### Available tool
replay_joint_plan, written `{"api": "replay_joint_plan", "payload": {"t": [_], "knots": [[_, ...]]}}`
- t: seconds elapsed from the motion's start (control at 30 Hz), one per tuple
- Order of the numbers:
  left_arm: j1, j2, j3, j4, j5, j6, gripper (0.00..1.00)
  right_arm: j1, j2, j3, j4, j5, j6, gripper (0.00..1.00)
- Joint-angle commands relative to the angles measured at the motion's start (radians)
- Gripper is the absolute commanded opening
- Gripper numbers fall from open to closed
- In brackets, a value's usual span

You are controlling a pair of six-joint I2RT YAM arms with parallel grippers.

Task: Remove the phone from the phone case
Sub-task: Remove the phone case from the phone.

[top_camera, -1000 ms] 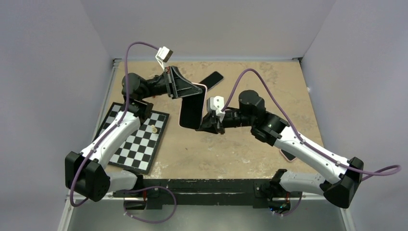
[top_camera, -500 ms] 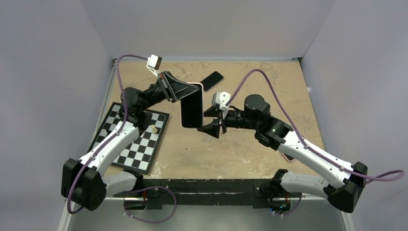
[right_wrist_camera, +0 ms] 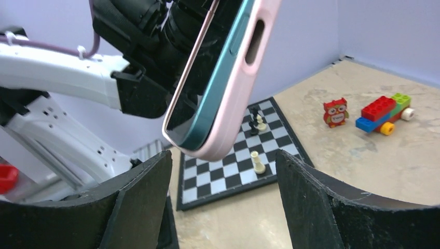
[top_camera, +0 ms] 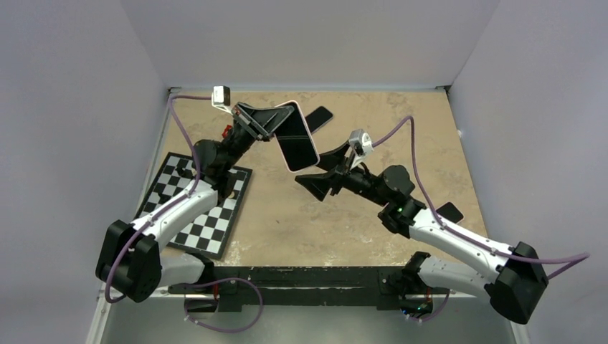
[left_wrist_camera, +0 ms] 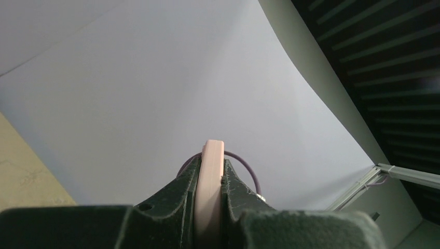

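Pale walls on three sides, tan mottled table. Nearest, by the near-left corner: one chessboard carrying at least three chess pieces. An owl figure and a brick car show clearly only in the right wrist view, just off the board. Mid-table, raised: right gripper, jaws spread wide and empty, set just beneath the low corner of the phone case. Left gripper pinches the pink case by one edge and holds it tilted in the air over the far-middle of the table. The phone sits in it, teal side exposed toward the right gripper. Risks, as judged: the left pinch covers only a narrow strip, so a hard pull could slide the case out and drop both onto the table. If the right jaws close over case and phone together, nothing separates. A prying slip could flick the phone loose toward the board. Count: two arms, two grippers, one cased phone, one dark phone lying near the far edge, one board, one owl, one car, one dark flat item by the right edge, unidentified.
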Motion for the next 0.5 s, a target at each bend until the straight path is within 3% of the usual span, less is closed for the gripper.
{"api": "replay_joint_plan", "payload": {"t": [0.0, 0.2, 0.47], "knots": [[-0.016, 0.007, -0.002, 0.193, -0.118, 0.004, 0.00, 0.000, 0.037, -0.050, 0.351, 0.080, 0.191, 0.76], [-0.027, 0.038, 0.008, 0.235, -0.150, -0.015, 0.00, 0.002, 0.084, -0.055, 0.477, 0.073, 0.207, 0.68], [-0.030, 0.058, 0.023, 0.252, -0.147, -0.057, 0.00, 0.002, 0.094, -0.046, 0.514, 0.034, 0.176, 0.62]]}}
